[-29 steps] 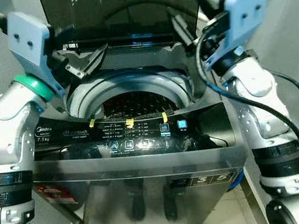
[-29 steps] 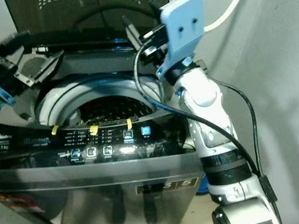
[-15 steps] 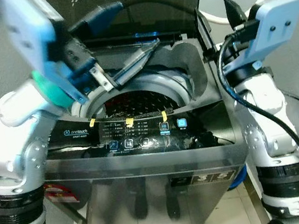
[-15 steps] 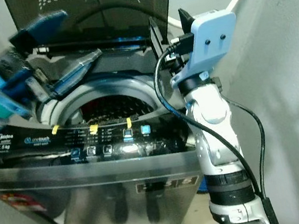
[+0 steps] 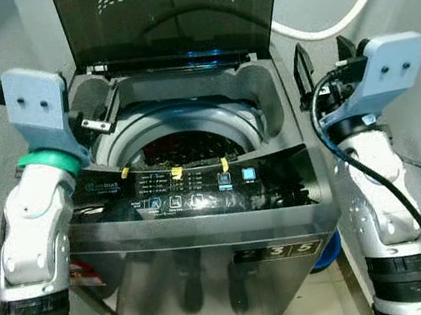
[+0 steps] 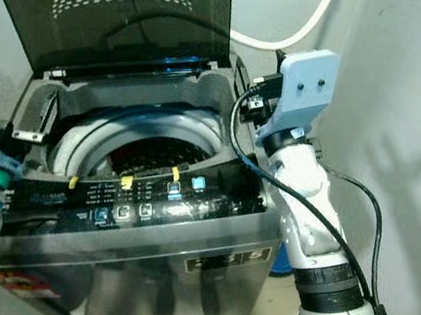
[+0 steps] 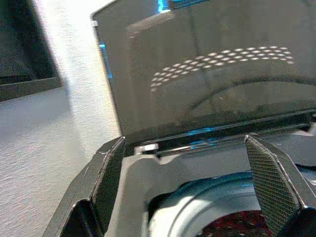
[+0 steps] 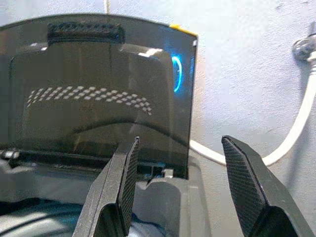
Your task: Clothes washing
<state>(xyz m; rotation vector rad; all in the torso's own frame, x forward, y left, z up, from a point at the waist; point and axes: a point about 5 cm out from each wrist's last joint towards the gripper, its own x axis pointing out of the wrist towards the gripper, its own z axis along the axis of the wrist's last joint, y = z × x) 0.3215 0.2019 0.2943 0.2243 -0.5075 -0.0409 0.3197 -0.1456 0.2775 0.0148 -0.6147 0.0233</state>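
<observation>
Now the washer [image 5: 207,231] stands with its lid [image 5: 168,10] up against the wall, a white hose [image 5: 346,3] behind; dark clothes [image 5: 184,146] lie in the drum. Left gripper [image 7: 197,197] and right gripper [image 8: 180,192] flank the tub, fingers spread, empty.

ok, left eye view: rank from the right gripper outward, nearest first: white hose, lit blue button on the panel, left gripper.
1. white hose: on the wall just behind the right gripper.
2. lit blue button: right part of the control panel, toward the machine's middle.
3. left gripper: at the washer's far left corner.
</observation>
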